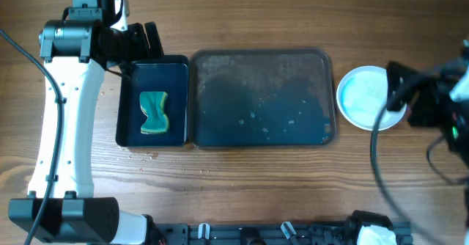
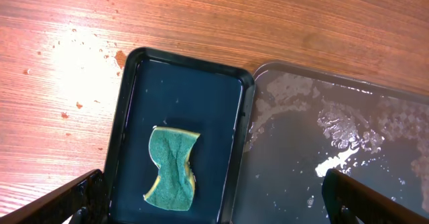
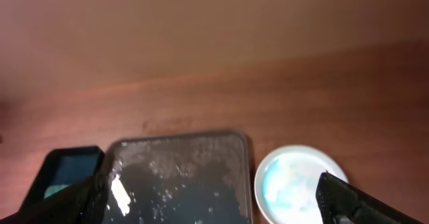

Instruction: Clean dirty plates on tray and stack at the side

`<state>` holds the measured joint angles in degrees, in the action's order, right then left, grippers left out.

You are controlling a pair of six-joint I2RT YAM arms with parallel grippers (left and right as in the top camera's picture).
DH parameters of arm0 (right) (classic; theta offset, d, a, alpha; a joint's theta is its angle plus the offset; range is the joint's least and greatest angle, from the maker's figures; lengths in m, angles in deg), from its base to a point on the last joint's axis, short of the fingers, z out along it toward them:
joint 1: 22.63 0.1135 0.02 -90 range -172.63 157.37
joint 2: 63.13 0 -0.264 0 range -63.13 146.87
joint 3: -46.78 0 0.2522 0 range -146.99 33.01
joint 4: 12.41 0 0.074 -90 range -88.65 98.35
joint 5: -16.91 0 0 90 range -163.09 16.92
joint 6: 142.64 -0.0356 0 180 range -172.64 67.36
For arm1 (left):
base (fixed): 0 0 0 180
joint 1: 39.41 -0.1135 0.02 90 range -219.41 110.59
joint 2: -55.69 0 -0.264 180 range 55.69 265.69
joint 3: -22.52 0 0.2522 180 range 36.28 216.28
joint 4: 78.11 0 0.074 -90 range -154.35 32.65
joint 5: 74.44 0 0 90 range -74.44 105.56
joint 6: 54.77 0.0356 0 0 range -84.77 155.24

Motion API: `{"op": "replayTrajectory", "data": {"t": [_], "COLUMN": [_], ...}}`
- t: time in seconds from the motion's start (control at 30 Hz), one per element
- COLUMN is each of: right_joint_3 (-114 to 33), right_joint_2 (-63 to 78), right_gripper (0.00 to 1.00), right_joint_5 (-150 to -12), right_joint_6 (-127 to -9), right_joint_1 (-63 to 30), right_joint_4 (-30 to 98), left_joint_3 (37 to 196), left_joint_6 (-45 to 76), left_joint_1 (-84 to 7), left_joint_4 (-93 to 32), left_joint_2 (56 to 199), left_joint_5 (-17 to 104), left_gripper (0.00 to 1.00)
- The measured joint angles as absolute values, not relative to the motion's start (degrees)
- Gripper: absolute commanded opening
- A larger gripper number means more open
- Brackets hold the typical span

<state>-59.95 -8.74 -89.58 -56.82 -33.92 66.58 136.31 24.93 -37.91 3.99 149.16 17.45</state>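
Observation:
The dark grey tray lies mid-table, wet with droplets and foam, with no plate on it. It also shows in the left wrist view and the right wrist view. A white plate with pale blue smears sits on the table just right of the tray, also in the right wrist view. I cannot tell whether other plates lie under it. My right gripper is open and empty, raised beside the plate's right edge. My left gripper is open and empty above the tub's far end.
A black tub with a green sponge stands against the tray's left side; its corner shows in the right wrist view. Water drops spot the wood left of the tub. The left arm runs along the table's left side.

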Motion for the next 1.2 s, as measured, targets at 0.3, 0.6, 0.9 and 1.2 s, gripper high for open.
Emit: {"op": "replayTrajectory", "data": {"t": [0.3, 0.6, 0.9, 1.2], "right_joint_3": [-59.93, -46.18, 13.00, 32.20], "right_joint_2": [-14.29, -18.75, -49.55, -61.98], "right_gripper": [1.00, 1.00, 1.00, 1.00], "right_joint_5": [-89.53, -86.52, -84.57, -83.06], "right_joint_6": [-56.80, -56.08, -57.98, -62.05], "right_joint_1": [-33.92, -30.05, -21.49, -20.52], "right_joint_4": [67.65, 51.06, 5.14, 0.15], "left_joint_3": [136.31, 136.31, 136.24, 136.24], "left_joint_6": [24.93, 24.93, 24.95, 24.95], "left_joint_1": [-37.91, -37.91, -37.91, -37.91], "left_joint_4": [4.05, 4.12, 4.25, 4.23], "left_joint_2": [149.16, 149.18, 149.22, 149.24], "left_joint_5": [17.45, 17.64, 17.67, 17.67], "left_gripper": [1.00, 1.00, 1.00, 1.00]}}
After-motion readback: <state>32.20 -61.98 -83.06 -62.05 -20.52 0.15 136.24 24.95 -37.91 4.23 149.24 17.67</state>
